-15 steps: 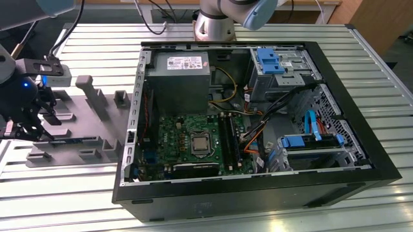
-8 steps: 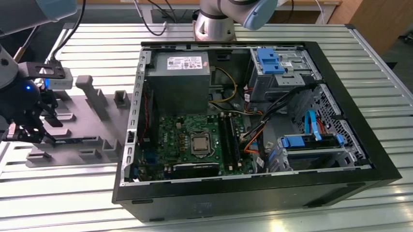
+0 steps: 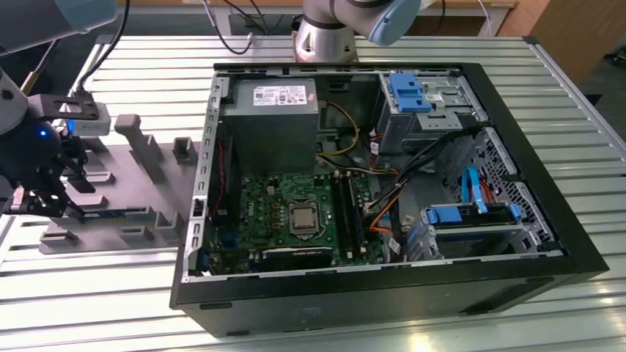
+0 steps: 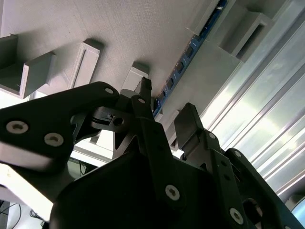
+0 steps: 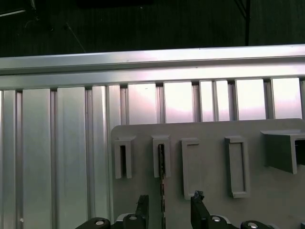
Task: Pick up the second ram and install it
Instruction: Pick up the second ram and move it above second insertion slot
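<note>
**Grey holder plate [image 3: 122, 165], claw [image 3: 54, 207] spread astride the second ram [image 3: 105, 213]**

Grey printed plate flat on the slatted aluminium bench [image 3: 411, 44], at the exterior view's left, just beside an opened black computer case [image 3: 391, 293]. Bare plate surface between raised brackets [image 5: 236, 167] in the first wrist view [image 5: 212, 157].

Second ram standing on edge in the plate's narrow slots. Thin blue-green stick with small dark chips along its face, seen lengthwise in the second wrist view [image 4: 188, 53] and edge-on in the first wrist view [image 5: 162, 181].

Claw released, low over the plate, seen in both wrist views [image 4: 167, 102] [image 5: 169, 196]. Black fingers [image 5: 143, 205] parted, one on each side of the stick, with a gap between each fingertip and the board in the first wrist view. Stick nearer one finger than the other, not centred. Nothing gripped.

Inside the case, well apart from the claw:
- green motherboard [image 3: 284, 213] on the case floor
- long black slots [image 3: 347, 213] along its edge toward the exterior view's right
- grey power supply [image 3: 269, 125] beyond the motherboard
- bright blue drive-bay clips [image 3: 406, 92] at the far corner
- orange and black cables [image 3: 391, 205] trailing between board and drive cage

Silver arm base [image 3: 328, 37] mounted at the bench's far edge, behind the case.
</note>
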You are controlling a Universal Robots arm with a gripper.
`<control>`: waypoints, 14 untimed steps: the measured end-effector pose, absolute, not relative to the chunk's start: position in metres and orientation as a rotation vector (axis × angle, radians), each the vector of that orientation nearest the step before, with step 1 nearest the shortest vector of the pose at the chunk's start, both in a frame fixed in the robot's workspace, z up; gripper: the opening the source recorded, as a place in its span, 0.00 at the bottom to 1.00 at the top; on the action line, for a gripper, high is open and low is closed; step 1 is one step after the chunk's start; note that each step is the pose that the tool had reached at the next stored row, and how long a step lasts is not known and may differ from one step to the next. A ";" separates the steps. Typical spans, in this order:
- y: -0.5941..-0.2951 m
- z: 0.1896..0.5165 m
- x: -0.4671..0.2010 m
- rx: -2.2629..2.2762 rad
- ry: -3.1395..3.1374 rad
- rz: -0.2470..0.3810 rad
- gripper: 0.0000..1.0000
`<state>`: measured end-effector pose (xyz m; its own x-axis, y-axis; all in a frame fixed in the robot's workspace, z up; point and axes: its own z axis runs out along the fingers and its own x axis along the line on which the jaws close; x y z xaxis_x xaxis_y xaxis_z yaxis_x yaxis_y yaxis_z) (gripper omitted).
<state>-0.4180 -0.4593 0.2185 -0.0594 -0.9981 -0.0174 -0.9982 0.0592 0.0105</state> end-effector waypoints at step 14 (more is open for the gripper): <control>-0.461 0.208 -0.418 -2.180 2.255 0.030 0.47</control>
<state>-0.4179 -0.4614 0.2077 -0.0337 -0.9993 -0.0165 -0.9994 0.0335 0.0103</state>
